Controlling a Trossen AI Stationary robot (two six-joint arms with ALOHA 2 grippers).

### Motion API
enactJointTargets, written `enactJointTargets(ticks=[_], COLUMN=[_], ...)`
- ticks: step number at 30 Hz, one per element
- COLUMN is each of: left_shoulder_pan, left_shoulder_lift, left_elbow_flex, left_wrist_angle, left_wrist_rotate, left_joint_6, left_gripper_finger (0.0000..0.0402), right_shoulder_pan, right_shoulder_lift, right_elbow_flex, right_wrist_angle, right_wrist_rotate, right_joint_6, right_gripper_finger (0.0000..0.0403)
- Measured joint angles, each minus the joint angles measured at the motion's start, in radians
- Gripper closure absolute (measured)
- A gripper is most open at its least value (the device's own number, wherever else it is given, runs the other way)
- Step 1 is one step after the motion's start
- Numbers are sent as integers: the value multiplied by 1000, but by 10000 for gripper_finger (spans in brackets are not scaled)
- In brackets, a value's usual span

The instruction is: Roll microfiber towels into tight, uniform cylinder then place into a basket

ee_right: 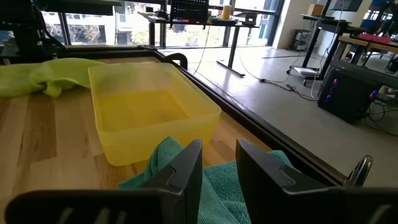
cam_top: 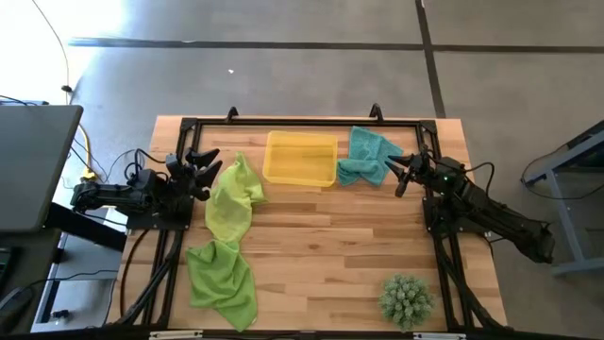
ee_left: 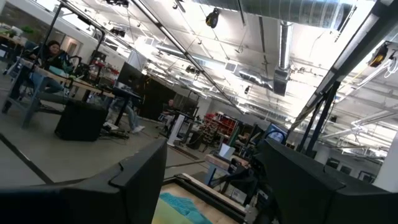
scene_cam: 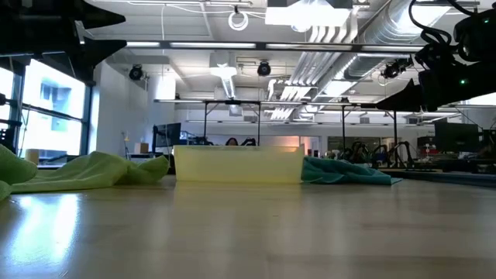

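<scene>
Towels lie unrolled on the bench around the basket (cam_top: 300, 158): teal towel (cam_top: 367, 155) touching its right side, one green towel (cam_top: 232, 196) just left of it, second green towel (cam_top: 224, 271) well apart toward the near-left. Right gripper (cam_top: 399, 172) hovers by the teal towel, fingers slightly parted, holding nothing. Left gripper (cam_top: 204, 174) spread, empty, beside the first green towel.

The yellow basket (cam_top: 300, 159) sits empty at the back of the table. A teal towel (cam_top: 366, 156) lies crumpled just beside it on the right. Two green towels lie rumpled on the left, one (cam_top: 232, 195) near the basket, one (cam_top: 223, 280) at the front.
</scene>
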Motion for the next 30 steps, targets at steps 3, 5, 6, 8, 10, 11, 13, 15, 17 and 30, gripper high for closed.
enactJointTargets(ticks=[3, 5, 6, 8, 10, 11, 13, 15, 17, 30], left_shoulder_pan=[0, 0, 0, 0, 0, 0, 0, 0, 0, 0], left_shoulder_lift=[0, 0, 0, 0, 0, 0, 0, 0, 0, 0], left_elbow_flex=[0, 0, 0, 0, 0, 0, 0, 0, 0, 0], left_wrist_angle=[0, 0, 0, 0, 0, 0, 0, 0, 0, 0], left_wrist_rotate=[0, 0, 0, 0, 0, 0, 0, 0, 0, 0], left_joint_6=[0, 0, 0, 0, 0, 0, 0, 0, 0, -10], left_gripper_finger=[147, 147, 147, 147, 147, 147, 147, 147, 147, 147], right_shoulder_pan=[0, 0, 0, 0, 0, 0, 0, 0, 0, 0], right_shoulder_lift=[0, 0, 0, 0, 0, 0, 0, 0, 0, 0], right_elbow_flex=[0, 0, 0, 0, 0, 0, 0, 0, 0, 0], right_wrist_angle=[0, 0, 0, 0, 0, 0, 0, 0, 0, 0], right_wrist_rotate=[0, 0, 0, 0, 0, 0, 0, 0, 0, 0], right_joint_6=[0, 0, 0, 0, 0, 0, 0, 0, 0, 0], right_gripper_finger=[314, 314, 314, 314, 314, 314, 314, 314, 314, 314])
